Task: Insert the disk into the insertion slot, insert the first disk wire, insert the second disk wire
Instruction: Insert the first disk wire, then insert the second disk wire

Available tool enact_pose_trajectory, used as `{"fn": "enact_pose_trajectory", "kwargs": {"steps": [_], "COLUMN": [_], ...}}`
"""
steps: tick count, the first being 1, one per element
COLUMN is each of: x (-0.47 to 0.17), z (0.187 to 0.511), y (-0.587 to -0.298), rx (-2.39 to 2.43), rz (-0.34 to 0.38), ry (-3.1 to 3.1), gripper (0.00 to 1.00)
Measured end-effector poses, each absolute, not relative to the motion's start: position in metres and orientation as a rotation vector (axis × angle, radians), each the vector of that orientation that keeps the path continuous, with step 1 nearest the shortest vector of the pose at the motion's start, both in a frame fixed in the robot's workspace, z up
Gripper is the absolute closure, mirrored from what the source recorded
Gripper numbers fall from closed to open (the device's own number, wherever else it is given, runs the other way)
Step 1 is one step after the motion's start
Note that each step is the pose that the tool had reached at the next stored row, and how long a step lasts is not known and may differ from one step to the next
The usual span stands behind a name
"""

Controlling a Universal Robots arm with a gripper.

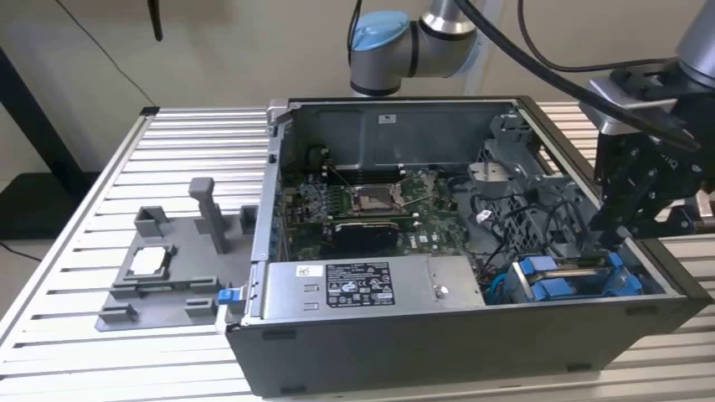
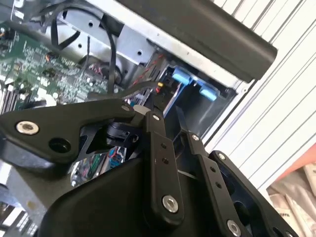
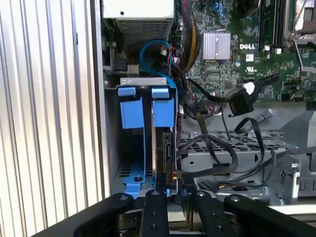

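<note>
One black two-fingered gripper [image 1: 607, 243] hangs inside the open dark grey computer case [image 1: 447, 356], directly over its corner bay.

Finger state: in the first wrist view the fingers [image 3: 153, 207] stand narrow, with a slim gap between them. Whether they pinch anything cannot be told.

Task item: the flat silver-grey disk [image 3: 164, 148] stands on edge in its bright blue plastic carrier, inside the insertion slot [image 3: 143, 81], a rectangular grey sheet-metal cage. The disk runs straight ahead from the fingertips, and its near end lies in line with the gap between them.

Two blue end tabs [image 3: 163, 106] sit at the end of the cage farthest from the fingers. A second blue carrier rail [image 3: 132, 158] lies just beside the disk, on the case-wall side.

Wiring: a black cable [image 3: 212, 170] leads away from the disk's near end, just beside one finger (its seating cannot be judged). A black flat connector [image 3: 239, 103] lies apart from the disk and well ahead of the fingers, near the green motherboard [image 3: 232, 64].

Surroundings, exterior view: a grey power-supply box with a white sticker [image 1: 357, 283] sits near the cage, on the exterior view's left of the fingers. The case stands on a ribbed aluminium table [image 1: 167, 151]. A grey plastic fixture [image 1: 167, 280] rests well apart from the fingers.
</note>
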State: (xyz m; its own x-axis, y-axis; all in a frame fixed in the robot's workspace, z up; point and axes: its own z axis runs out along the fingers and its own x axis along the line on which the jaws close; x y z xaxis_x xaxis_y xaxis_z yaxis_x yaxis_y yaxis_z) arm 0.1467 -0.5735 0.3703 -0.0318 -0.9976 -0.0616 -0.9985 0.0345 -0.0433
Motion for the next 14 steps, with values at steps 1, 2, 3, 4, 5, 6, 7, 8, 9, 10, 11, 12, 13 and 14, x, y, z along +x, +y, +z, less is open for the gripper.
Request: {"fn": "enact_pose_trajectory", "kwargs": {"steps": [1,2,3,4,5,6,7,8,9,10,11,12,13,14], "x": [0.147,0.147,0.146,0.146,0.145,0.144,0.144,0.143,0.142,0.141,0.139,0.137,0.135,0.133], "z": [0.37,0.37,0.37,0.371,0.372,0.374,0.377,0.381,0.384,0.387,0.39,0.392,0.393,0.394], "y": [-0.573,-0.573,-0.573,-0.572,-0.571,-0.571,-0.57,-0.57,-0.57,-0.57,-0.57,-0.57,-0.57,-0.569], "rx": [-2.141,-2.149,-2.154,-2.156,-2.156,-2.156,-2.156,-2.155,-2.154,-2.153,-2.152,-2.151,-2.151,-2.15], "rz": [0.038,0.056,0.068,0.074,0.074,0.074,0.076,0.077,0.079,0.081,0.083,0.085,0.086,0.087], "ry": [2.215,2.224,2.229,2.232,2.233,2.233,2.232,2.231,2.231,2.23,2.229,2.228,2.227,2.226], "gripper": [0.73,0.73,0.73,0.73,0.73,0.73,0.73,0.73,0.73,0.73,0.73,0.73,0.73,0.73]}}
